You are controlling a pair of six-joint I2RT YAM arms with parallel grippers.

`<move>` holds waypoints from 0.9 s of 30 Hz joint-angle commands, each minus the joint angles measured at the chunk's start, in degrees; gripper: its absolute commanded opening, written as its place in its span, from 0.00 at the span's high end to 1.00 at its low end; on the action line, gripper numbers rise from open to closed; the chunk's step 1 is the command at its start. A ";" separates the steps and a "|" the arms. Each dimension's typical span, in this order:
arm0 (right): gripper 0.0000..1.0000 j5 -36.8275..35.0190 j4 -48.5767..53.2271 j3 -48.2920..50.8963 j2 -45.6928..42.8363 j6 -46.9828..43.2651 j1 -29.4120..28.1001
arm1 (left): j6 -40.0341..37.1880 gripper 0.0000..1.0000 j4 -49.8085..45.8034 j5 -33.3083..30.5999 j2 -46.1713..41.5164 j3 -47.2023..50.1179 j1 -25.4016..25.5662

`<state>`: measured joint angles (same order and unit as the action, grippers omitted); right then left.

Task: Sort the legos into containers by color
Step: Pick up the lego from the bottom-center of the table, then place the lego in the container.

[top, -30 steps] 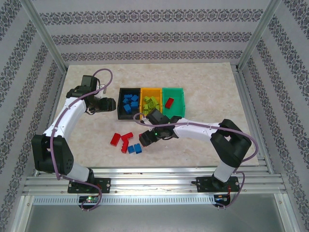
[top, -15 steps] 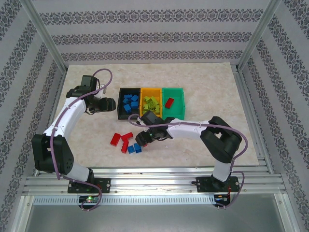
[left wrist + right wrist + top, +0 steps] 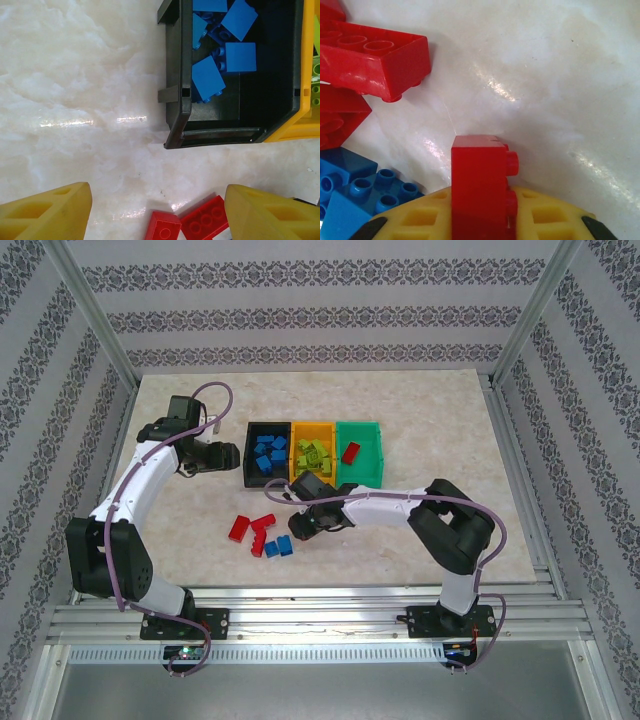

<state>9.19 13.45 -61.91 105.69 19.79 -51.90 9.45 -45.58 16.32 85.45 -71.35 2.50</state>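
Risk of red brick (image 3: pixel 479 185) pivoting out during lift, right gripper (image 3: pixel 480 217) clamped shut on one end only, left gripper (image 3: pixel 157 215) half open, empty.

This is a robotics lab test cell rather than a home or a shop. A bare tabletop (image 3: pixel 430 410) with a marble-look finish is boxed in by aluminium frame posts (image 3: pixel 92 315) and flat wall panels (image 3: pixel 320 315) printed with repeating ornamental bands. Two white-and-black robot arms, the left arm (image 3: pixel 135 485) and the right arm (image 3: pixel 385 505), are bolted to slotted aluminium rails (image 3: pixel 320 612) at the near edge. A purple cable (image 3: pixel 214 384) loops loosely off the left one.
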 commanded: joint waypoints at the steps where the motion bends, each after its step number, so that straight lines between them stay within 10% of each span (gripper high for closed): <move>1: 0.88 -1.57 -0.58 1.48 -3.41 -0.02 0.38 | 0.28 0.29 0.59 0.62 0.33 0.42 -0.66; 27: 0.84 2.09 -4.69 9.70 -26.28 -1.89 23.65 | 0.39 0.29 0.74 1.56 -0.32 0.51 -0.66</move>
<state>10.09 9.08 -52.42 79.70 18.98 -31.20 9.45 -45.58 16.73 85.45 -71.35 2.50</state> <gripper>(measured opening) 0.215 0.710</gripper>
